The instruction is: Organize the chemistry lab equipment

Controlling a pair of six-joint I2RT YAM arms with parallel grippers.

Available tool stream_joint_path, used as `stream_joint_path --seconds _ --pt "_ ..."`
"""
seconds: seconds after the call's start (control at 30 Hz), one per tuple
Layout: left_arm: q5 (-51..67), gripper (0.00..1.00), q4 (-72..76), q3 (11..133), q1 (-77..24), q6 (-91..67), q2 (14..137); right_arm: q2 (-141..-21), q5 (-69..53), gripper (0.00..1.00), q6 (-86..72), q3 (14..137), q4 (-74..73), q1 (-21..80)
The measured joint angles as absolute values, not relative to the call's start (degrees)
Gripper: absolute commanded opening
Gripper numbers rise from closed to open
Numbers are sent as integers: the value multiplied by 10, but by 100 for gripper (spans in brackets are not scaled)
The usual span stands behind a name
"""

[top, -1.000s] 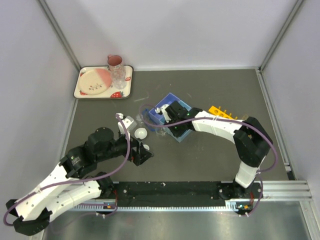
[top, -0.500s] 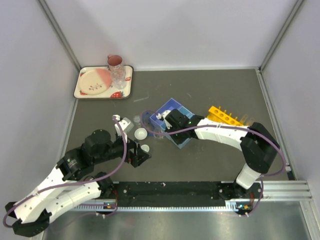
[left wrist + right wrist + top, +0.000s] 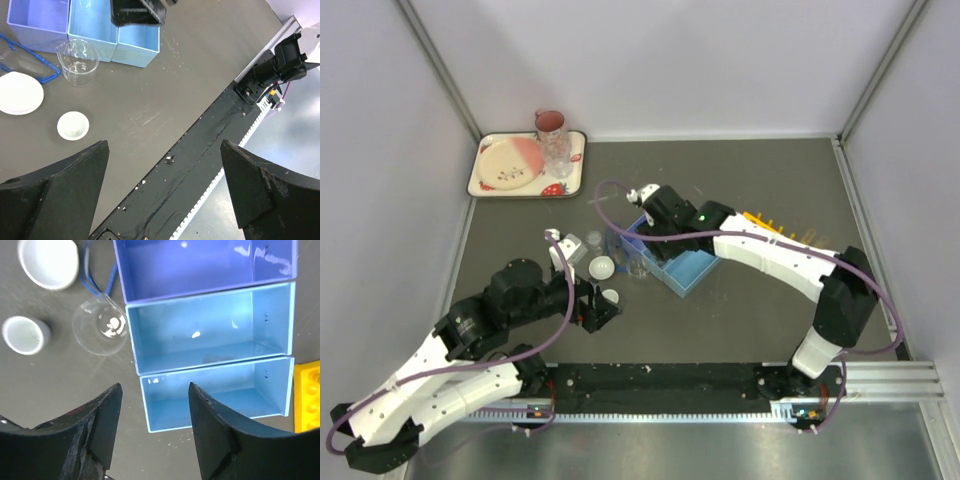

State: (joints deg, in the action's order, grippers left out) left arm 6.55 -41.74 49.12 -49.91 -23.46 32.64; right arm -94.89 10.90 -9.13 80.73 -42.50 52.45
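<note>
Small clear glass beaker (image 3: pixel 100 330) upright on dark desk (image 3: pixel 165 85), just beside side wall of blue three-compartment plastic tray (image 3: pixel 210 330). Larger white round dish (image 3: pixel 48 260) and smaller white round dish (image 3: pixel 25 334) near it on far side from tray. Beaker judged light, rigid, brittle, slick-walled — best pinched across rim, one finger inside, gentle squeeze. Right gripper (image 3: pixel 154 387): fingers spread, nothing held, above tray's end compartment. Left gripper (image 3: pixel 164 145): fingers wide apart, empty, over bare desk.

Hand (image 3: pixel 155 390), fingers parted, over blue divided tray (image 3: pixel 210 330); small clear beaker (image 3: pixel 100 325) beside it, apparently upright.
</note>
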Motion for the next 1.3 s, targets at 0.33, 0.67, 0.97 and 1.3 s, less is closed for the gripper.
stream_joint_path --seconds 0.33,0.67,0.97,1.3 --pt "59 99 -425 505 -499 -237 324 -959 50 50 -123 868 -454 563" --pt "50 99 -444 535 -499 -239 310 -1064 34 48 -120 913 -457 611" --pt "44 99 -467 550 -499 -239 289 -1124 69 47 -102 935 -465 611" --pt "35 99 -483 551 -499 -239 279 -1141 82 47 -90 964 -465 611"
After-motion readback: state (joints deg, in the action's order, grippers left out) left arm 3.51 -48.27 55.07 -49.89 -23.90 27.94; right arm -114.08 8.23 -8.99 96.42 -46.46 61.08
